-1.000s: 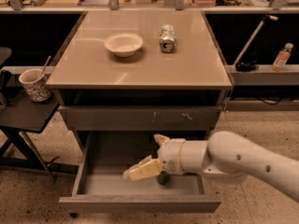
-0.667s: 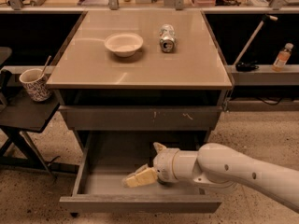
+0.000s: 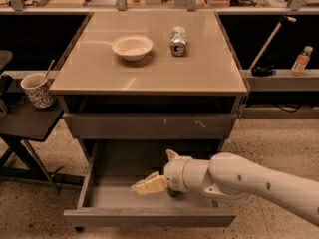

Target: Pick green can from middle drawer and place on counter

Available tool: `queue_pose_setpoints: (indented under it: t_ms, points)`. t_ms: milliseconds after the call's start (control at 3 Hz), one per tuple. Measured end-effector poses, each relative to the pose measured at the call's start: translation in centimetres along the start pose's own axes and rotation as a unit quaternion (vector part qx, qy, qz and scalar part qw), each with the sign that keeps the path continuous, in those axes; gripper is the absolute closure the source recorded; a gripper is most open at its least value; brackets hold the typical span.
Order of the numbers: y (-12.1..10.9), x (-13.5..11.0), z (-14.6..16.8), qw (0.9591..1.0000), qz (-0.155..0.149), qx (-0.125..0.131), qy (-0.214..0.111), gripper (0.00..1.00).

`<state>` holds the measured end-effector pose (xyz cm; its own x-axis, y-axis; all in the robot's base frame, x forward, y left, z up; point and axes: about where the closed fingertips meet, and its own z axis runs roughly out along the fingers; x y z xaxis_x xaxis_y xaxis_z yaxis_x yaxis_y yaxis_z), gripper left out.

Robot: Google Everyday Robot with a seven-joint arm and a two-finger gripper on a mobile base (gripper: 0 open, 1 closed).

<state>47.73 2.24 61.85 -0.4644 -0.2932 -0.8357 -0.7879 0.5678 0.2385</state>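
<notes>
Camera view, fingers [image 3: 149,185] in drawer [image 3: 149,217], maybe touching can [image 3: 173,193]

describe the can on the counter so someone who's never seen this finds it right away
Find the tan counter topping the grey drawer cabinet, above the open drawer holding the gripper. Only two things sit on it: a pale bowl and, right of it, the silver-grey can, the only metal cylinder there.

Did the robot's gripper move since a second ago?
Yes. The gripper has sunk a little lower inside the middle drawer, closer to its front panel.
</notes>
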Motion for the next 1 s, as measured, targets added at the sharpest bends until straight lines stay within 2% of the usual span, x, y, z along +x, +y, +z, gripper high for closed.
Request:
queue_pose_setpoints:
  t_ms: [333, 667, 1000]
  points:
    - [-2.7, 2.7, 1.5, 0.9994, 0.034, -0.003, -0.009, 0.00]
    - [-7.5, 7.9, 2.8, 0.9953, 0.090, 0.033, -0.015, 0.00]
    - [-7.5, 7.9, 2.9, 0.9953, 0.090, 0.033, -0.015, 0.00]
